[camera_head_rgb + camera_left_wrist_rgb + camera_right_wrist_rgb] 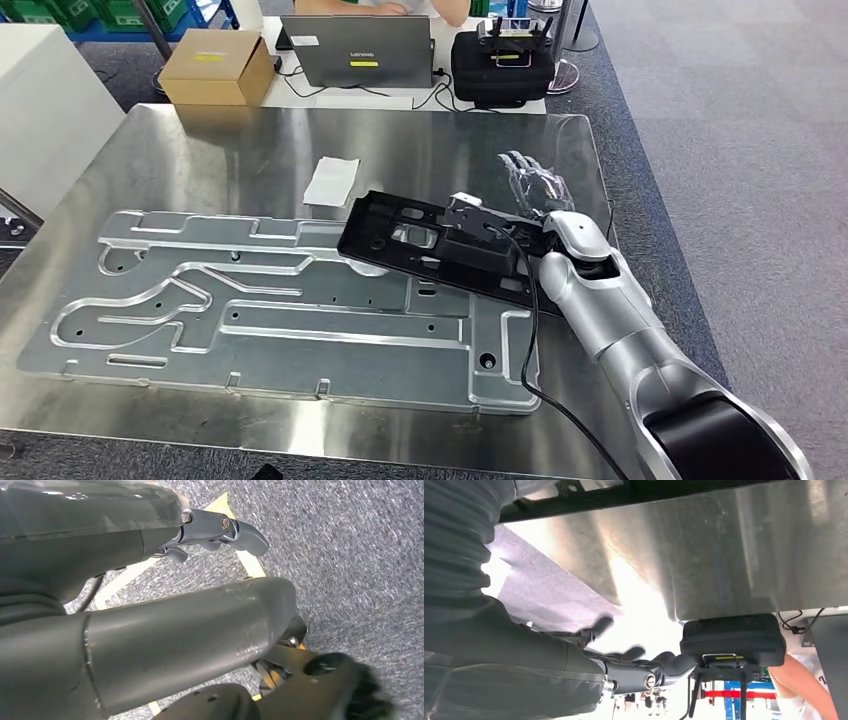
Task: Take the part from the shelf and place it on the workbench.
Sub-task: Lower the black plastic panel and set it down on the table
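With the black plastic part (440,245) already lying on the steel tabletop (240,150), partly over the big machined aluminium plate (270,310), this looks like the release/retreat step of the placement. Right hand (530,185) sits just past the part's far-right end, fingers spread and holding nothing; right wrist view agrees: fingers (634,655) apart over bare steel, part edge (574,497) beside the wrist cover. Can't tell whether the wrist is touching the part or just above it. Left hand (220,530) hangs down over the carpet, nothing in it, fingers open and nearly straight. Next move, my read: lift the right arm straight up and back so the wrist and its cable (530,330) don't drag the part off its spot. Risk is snagging that cable on the part edge.
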Robot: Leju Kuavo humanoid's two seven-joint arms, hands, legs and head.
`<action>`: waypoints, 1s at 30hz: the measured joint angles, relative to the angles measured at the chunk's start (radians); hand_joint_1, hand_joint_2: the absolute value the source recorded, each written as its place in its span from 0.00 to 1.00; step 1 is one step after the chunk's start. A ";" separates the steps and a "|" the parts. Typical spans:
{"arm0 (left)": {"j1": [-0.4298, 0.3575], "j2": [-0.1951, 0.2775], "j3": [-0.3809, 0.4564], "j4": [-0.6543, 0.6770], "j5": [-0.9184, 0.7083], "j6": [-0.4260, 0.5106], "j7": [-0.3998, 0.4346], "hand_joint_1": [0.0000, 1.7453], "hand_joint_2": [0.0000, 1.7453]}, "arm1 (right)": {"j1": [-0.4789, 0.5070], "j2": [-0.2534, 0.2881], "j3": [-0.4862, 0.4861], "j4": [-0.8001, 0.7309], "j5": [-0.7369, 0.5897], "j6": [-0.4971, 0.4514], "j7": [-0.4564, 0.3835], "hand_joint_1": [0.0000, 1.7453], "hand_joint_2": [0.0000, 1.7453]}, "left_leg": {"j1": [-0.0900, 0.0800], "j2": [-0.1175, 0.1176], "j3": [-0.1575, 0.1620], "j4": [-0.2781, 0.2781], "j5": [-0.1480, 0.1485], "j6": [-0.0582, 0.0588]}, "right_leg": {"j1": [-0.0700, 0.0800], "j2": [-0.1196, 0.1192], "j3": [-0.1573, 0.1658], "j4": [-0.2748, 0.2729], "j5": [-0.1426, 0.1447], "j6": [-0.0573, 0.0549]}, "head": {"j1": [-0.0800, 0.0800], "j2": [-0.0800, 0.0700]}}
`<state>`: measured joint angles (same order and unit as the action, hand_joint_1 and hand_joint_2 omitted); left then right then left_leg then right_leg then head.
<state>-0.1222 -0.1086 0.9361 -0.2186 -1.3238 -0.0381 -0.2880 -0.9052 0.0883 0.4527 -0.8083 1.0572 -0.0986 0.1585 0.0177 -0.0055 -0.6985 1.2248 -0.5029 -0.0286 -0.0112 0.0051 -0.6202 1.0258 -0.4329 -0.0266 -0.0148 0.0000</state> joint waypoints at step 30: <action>0.027 -0.001 0.039 0.000 0.079 -0.005 -0.040 0.00 0.00 | 0.331 -0.003 -0.030 -0.636 -0.260 -0.238 -0.192 0.00 1.00 | 0.001 0.000 0.063 0.017 -0.087 -0.005 | 0.001 -0.014 -0.035 -0.004 0.037 0.000 | 0.000 0.000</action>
<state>-0.0956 -0.1099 0.9756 -0.2186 -1.2445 -0.0431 -0.3278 -0.5737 0.0854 0.4227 -1.4441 0.7970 -0.3365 -0.0339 0.0182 -0.0052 -0.6355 1.2415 -0.5899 -0.0339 -0.0101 -0.0094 -0.6551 1.0216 -0.3959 -0.0270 -0.0153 0.0000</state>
